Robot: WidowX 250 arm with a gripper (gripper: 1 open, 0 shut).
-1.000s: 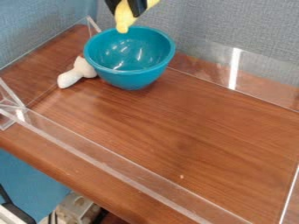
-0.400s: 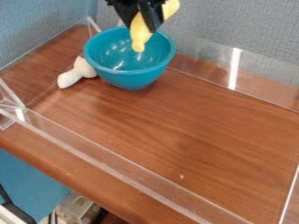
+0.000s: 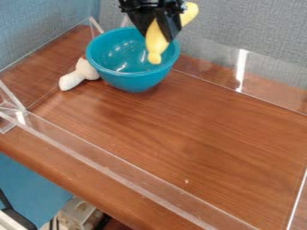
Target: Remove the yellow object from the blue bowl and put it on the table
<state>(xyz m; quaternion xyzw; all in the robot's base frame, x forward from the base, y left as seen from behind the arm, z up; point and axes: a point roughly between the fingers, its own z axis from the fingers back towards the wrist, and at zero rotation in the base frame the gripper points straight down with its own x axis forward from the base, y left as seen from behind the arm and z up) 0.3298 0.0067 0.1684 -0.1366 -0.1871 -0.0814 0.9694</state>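
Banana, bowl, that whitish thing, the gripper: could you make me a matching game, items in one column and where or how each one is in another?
Items:
1. banana
2. bowl
3. whitish object
4. gripper

Places or states:
A. lying on the table left of the bowl
B. shut, at the top edge of the picture
C. hanging above the bowl's right rim
D. standing on the table near the back wall

Pairs: 1-C, 2-D, 3-A, 4-B
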